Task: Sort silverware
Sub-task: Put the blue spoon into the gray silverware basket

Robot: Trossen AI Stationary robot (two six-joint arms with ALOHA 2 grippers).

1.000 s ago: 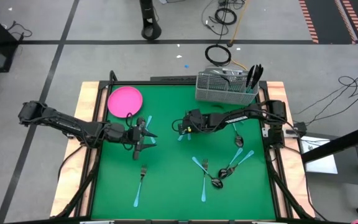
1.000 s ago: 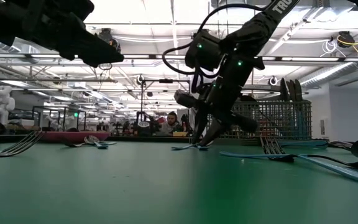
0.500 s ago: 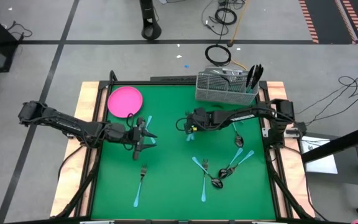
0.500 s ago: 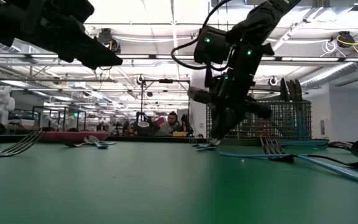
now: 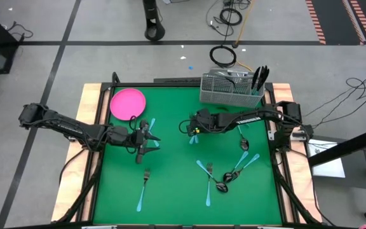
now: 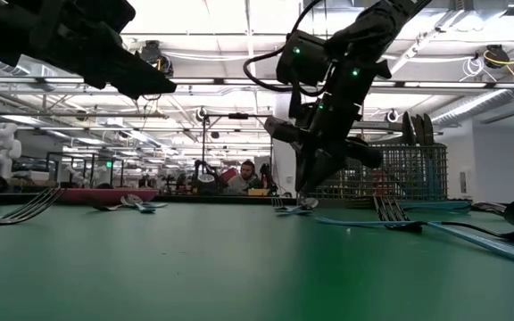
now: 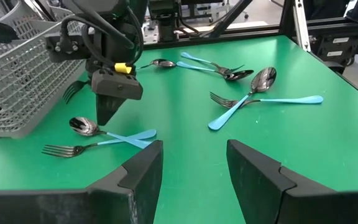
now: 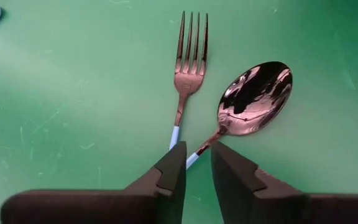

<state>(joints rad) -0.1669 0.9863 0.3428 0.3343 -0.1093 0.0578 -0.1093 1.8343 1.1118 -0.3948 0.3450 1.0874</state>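
Blue-handled and dark silverware lies scattered on the green table. A fork (image 8: 190, 68) and a spoon (image 8: 257, 96), both blue-handled, lie flat with their handles crossed under my right gripper (image 8: 199, 158). That gripper (image 5: 194, 129) points down near the table's middle, its fingers a narrow gap apart. In the low view its tips (image 6: 304, 198) are just above the table. My left gripper (image 5: 146, 137) hangs open above the table's left half, and its wrist view shows the right gripper (image 7: 106, 118) over the crossed pair (image 7: 98, 135). My right gripper comes from above, pointing down, over the place where the two handles cross. One finger (image 8: 174, 165) covers the fork's handle (image 8: 174, 138), and the spoon's handle (image 8: 194, 158) shows in the gap. Whether the fingers touch them, I cannot tell.
The pink plate (image 5: 128, 103) sits at the far left corner. The wire-mesh caddy (image 5: 230, 89) stands at the far edge with dark pieces (image 5: 259, 77) in it. More silverware lies near the right (image 5: 224, 175), and a fork (image 5: 143, 189) lies toward the near edge.
My right gripper has moved a little toward the table's right edge, staying low over the table. The blue-handled fork and spoon beneath it now show farther right as well.
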